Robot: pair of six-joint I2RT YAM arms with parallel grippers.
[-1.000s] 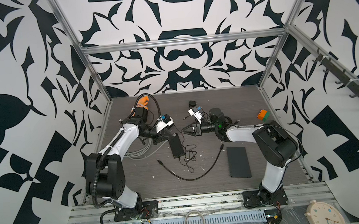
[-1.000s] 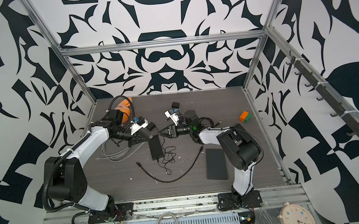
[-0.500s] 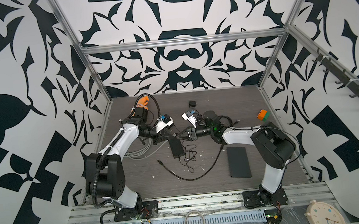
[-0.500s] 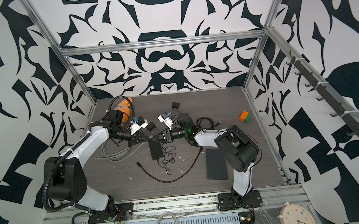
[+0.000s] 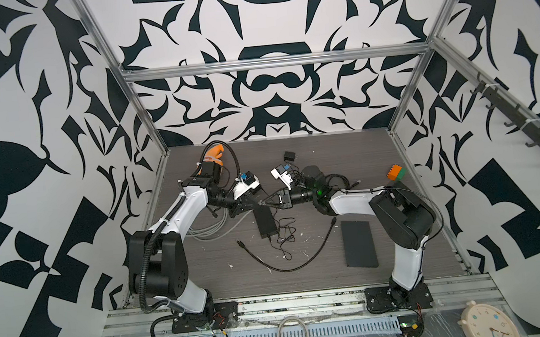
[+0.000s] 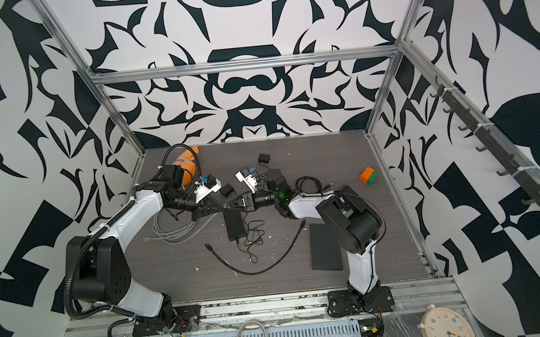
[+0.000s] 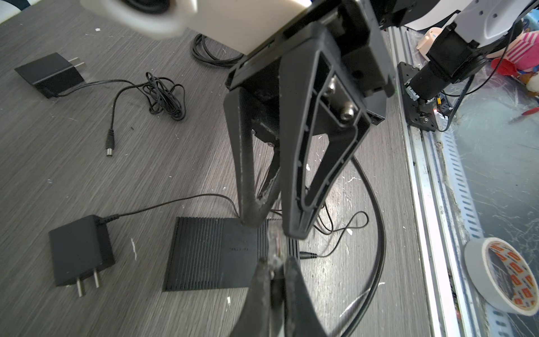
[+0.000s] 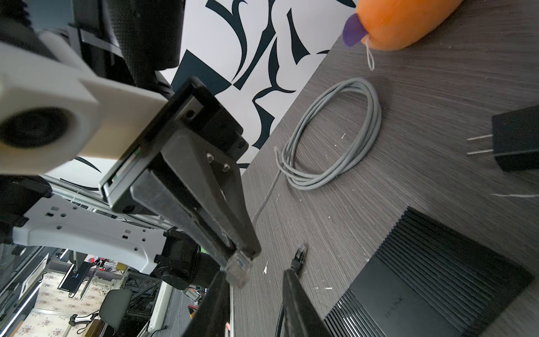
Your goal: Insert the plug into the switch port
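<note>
A clear plug (image 8: 239, 270) on a grey cable is held above the table. My left gripper (image 7: 275, 261) is shut on it, and the same gripper (image 8: 248, 253) shows in the right wrist view. My right gripper (image 8: 255, 280) is open, with the plug's tip between its fingers. The plug lies close to one finger and apart from the other. In both top views the left gripper (image 5: 256, 206) and right gripper (image 5: 266, 203) meet tip to tip just above the switch's far end. The switch (image 5: 265, 221) (image 7: 215, 253) is a black ribbed box lying flat on the table. Its ports are hidden.
The grey cable's coil (image 5: 212, 229) lies left of the switch. A black cable (image 5: 287, 264) curves in front, with its plug (image 8: 299, 255) on the table. A black slab (image 5: 358, 243) lies to the right. Two power adapters (image 7: 78, 248) (image 7: 49, 74), an orange plush (image 5: 214, 154) and a toy block (image 5: 396, 173) sit around.
My right gripper has reached left across the middle to the left gripper's tip, and its jaws have narrowed. The left arm has stayed put, still holding the plug.
</note>
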